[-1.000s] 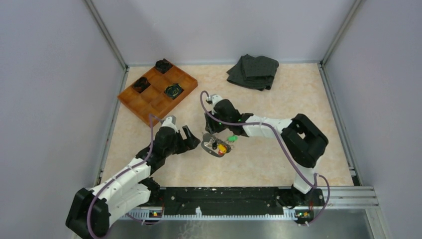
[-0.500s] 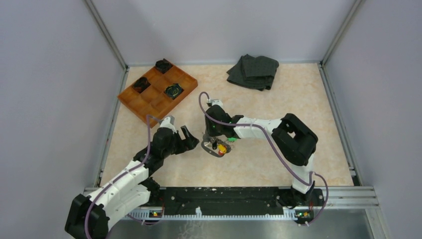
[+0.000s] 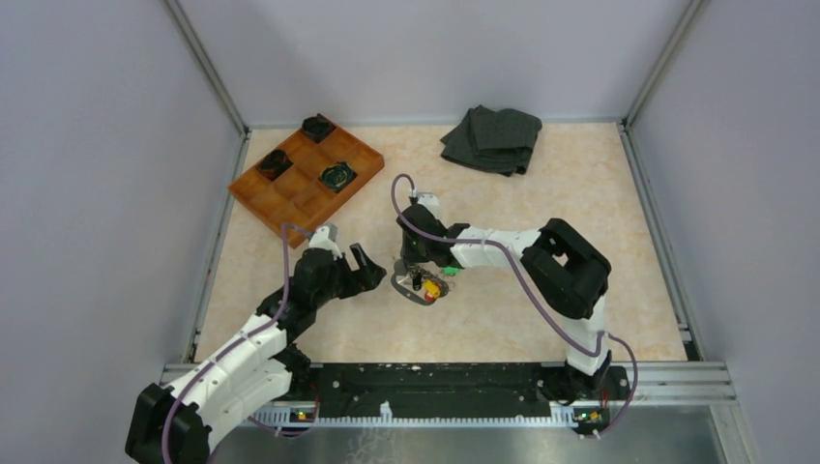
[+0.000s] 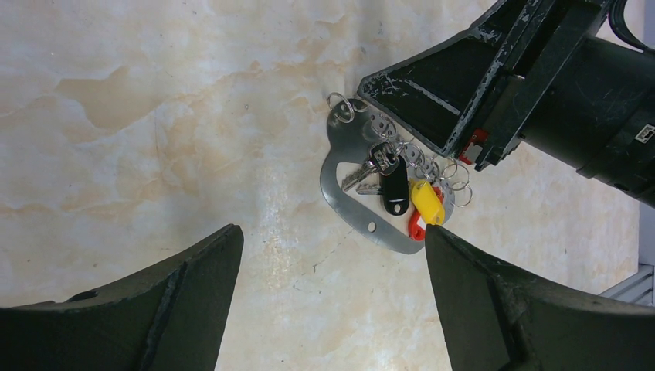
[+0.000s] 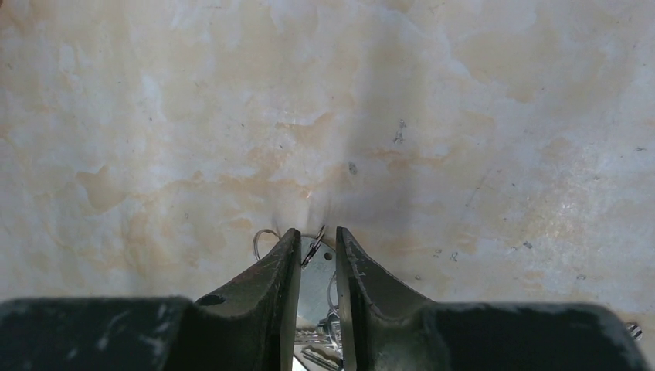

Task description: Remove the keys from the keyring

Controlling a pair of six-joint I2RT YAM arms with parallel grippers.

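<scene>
Left pincer (image 4: 332, 232) hangs just above the table (image 3: 580, 193) with its fingers (image 4: 193, 286) spread wide, holding nothing, low and left of centre in the overhead view. On its wrist camera, the keyring (image 4: 347, 212) lies flat on the marbled top right of centre, just past the open fingertips and apart from them. It is a grey metal loop (more a flat band than a wire). The keys (image 4: 359, 178) are bunched inside it, still hooked on. A black tag (image 4: 395, 193), a yellow tag (image 4: 427, 202) and a red tag (image 4: 417, 228) lie with them, and small split rings (image 4: 457, 179) trail toward the right. At the loop's upper edge, the right pincer (image 5: 315, 236) comes down with its fingers drawn to a narrow slit, closing over the keyring's band, one small ring showing at the tips. Farther back, upper left in the overhead view, an orange tray (image 3: 295, 193) holds black round objects (image 3: 338, 175) in three compartments. A dark folded cloth (image 3: 491, 138) lies at the top, right of centre.
</scene>
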